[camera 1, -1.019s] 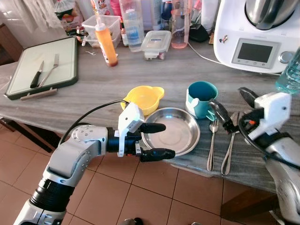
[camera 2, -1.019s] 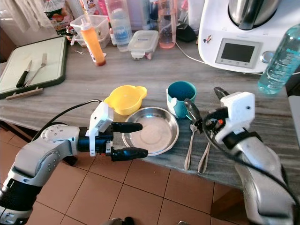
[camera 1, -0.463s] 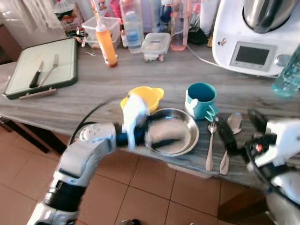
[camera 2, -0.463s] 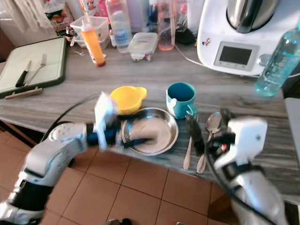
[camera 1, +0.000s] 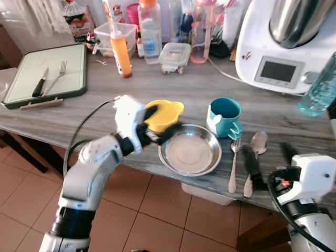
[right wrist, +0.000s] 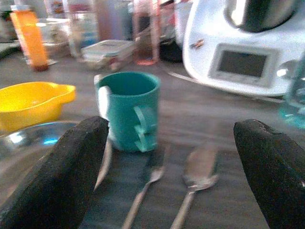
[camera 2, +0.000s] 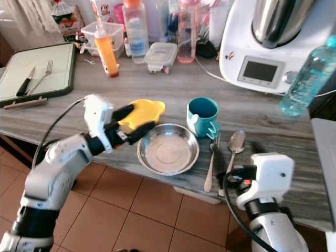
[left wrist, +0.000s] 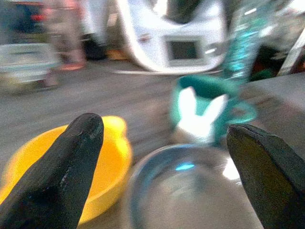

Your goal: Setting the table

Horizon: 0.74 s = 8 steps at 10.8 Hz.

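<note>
A steel plate (camera 1: pixel 190 152) lies near the table's front edge, with a yellow bowl (camera 1: pixel 165 113) touching its far left rim and a teal cup (camera 1: pixel 224 114) at its far right. A fork (camera 1: pixel 232 165) and a spoon (camera 1: pixel 257 144) lie side by side to the right of the plate. My left gripper (camera 1: pixel 160 123) is open, one finger over the bowl's near rim and the other at the plate's left edge. My right gripper (camera 1: pixel 269 160) is open at the table's front edge, over the handles of the fork and spoon. The right wrist view looks at the cup (right wrist: pixel 126 107).
A green-rimmed cutting board (camera 1: pixel 47 73) with a knife and fork lies at the far left. An orange sauce bottle (camera 1: pixel 121 52), a lidded container (camera 1: pixel 174 55), a white kitchen machine (camera 1: pixel 283 47) and a blue water bottle (camera 1: pixel 320 89) stand along the back. Tiled floor lies below the front edge.
My left gripper has swung up from the plate's near-left rim to the yellow bowl. My right gripper has drawn back over the fork and spoon toward the table's edge.
</note>
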Available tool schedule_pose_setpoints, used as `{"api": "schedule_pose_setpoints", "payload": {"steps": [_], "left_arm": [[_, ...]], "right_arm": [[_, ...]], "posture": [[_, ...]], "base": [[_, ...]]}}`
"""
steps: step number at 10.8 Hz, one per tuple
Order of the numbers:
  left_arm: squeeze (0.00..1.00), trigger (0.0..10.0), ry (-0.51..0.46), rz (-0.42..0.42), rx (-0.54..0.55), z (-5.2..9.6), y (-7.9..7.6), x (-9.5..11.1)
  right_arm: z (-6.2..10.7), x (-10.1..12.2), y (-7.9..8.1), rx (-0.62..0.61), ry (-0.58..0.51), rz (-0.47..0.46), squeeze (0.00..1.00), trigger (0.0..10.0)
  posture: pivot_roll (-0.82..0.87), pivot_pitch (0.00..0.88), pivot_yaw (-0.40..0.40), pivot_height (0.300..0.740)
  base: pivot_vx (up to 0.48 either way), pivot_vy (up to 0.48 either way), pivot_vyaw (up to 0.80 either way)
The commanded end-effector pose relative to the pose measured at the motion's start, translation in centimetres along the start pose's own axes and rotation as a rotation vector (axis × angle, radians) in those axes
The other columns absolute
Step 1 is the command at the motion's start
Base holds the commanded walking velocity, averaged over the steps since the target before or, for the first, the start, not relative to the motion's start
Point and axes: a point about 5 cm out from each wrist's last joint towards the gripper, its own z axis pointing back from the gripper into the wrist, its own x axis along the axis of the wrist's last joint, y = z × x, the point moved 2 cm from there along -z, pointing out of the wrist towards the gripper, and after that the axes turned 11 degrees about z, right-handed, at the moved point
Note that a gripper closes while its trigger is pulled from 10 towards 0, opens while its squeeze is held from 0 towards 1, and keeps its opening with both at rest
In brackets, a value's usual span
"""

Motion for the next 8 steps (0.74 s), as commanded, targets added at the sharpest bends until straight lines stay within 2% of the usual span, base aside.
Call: {"api": "schedule_pose_setpoints", "payload": {"steps": [1, 2, 3, 6, 8], "left_arm": [[0.00, 10.0, 0.016, -0.035, 0.051, 0.3, 0.5, -0.8], [0.00, 10.0, 0.022, -0.045, 0.090, 0.4, 0.9, -1.2], [0.00, 10.0, 0.005, -0.067, 0.124, 0.3, 1.1, -1.3], [0.00, 10.0, 0.000, -0.099, 0.152, 0.1, 1.3, -1.4], [0.00, 10.0, 0.003, -0.108, 0.161, 0.1, 1.3, -1.6]], "right_arm": [[0.2, 0.6, -0.4, -0.056, -0.023, 0.033, 1.00, 10.0], [0.3, 0.4, -1.0, -0.111, -0.004, 0.038, 0.18, 10.0], [0.8, 0.0, -1.0, -0.130, 0.020, 0.042, 0.00, 10.0], [1.3, -0.4, -0.8, -0.157, 0.038, 0.044, 0.00, 10.0], [1.4, -0.5, -0.7, -0.158, 0.036, 0.038, 0.00, 10.0]], "posture": [[-0.07, 0.063, 0.035, 0.740], [-0.07, 0.062, 0.038, 0.740], [-0.07, 0.065, 0.043, 0.740], [-0.07, 0.076, 0.053, 0.740], [-0.07, 0.080, 0.056, 0.740]], "base": [[0.000, 0.000, 0.00], [0.000, 0.000, 0.00], [0.000, 0.000, -0.68], [0.000, 0.000, -0.63], [0.000, 0.000, -0.23]]}}
